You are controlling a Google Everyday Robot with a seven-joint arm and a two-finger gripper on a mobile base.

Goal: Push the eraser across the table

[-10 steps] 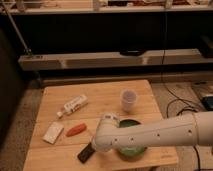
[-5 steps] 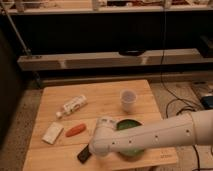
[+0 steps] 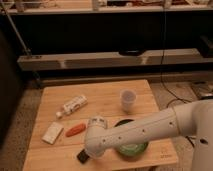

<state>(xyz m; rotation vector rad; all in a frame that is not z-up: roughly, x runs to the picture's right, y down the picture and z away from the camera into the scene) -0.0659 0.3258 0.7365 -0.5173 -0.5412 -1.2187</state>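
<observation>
The light slatted desk [image 3: 150, 107] carries a white bottle [image 3: 74, 105] lying on its side, an upright cup [image 3: 128, 99], a white block [image 3: 52, 133] just beside an orange carrot-like piece [image 3: 75, 130], and a green bowl [image 3: 132, 149]. The black eraser [image 3: 82, 156] lies near the front edge. The closed pincer is down at the eraser, hidden under the arm [image 3: 140, 132].

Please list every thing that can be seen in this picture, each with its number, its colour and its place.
table: one, light wood, middle of the view
bottle: one, white, lying at the table's rear left
cup: one, whitish, upright at the rear right
white block: one, white, flat, front left
carrot-like piece: one, orange, just right of the white block
bowl: one, green, front right, partly behind the arm
eraser: one, black, near the front edge, under the arm's end
shelf: one, pale, behind the table
arm: one, white, reaching in from the right
gripper: one, shut, down at the eraser, mostly hidden
</observation>
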